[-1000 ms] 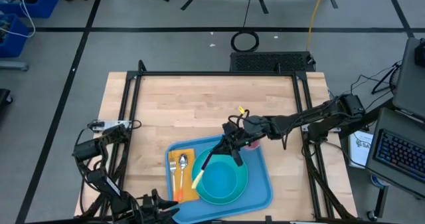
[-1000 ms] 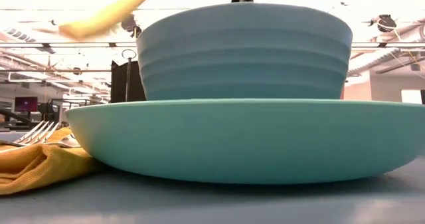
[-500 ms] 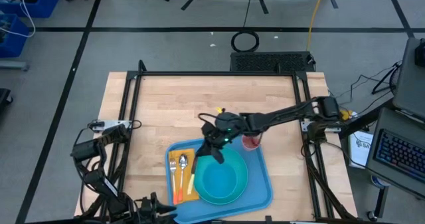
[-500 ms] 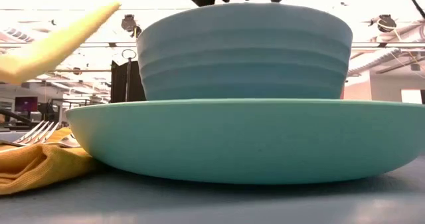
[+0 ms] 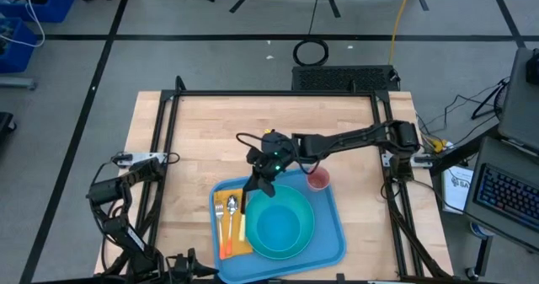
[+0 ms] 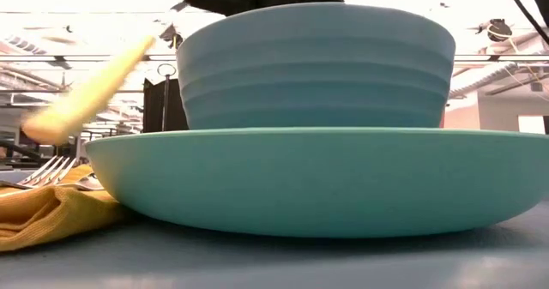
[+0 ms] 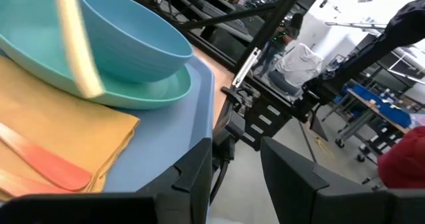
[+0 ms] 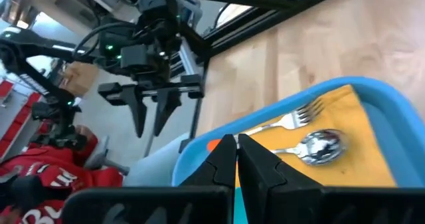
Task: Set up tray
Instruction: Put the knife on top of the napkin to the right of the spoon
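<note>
Wooden table (image 5: 210, 132), mostly bare planks. Blue tray (image 5: 330, 242) sits on its near edge, just right of centre.

High view overhead; low view table-level (close); both share bowl (image 5: 277, 226) (image 6: 316, 66).

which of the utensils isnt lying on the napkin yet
The pale yellow-handled utensil, held by the shut right gripper and hanging tilted over the tray's left part. The fork and spoon lie flat on the yellow napkin.
</note>
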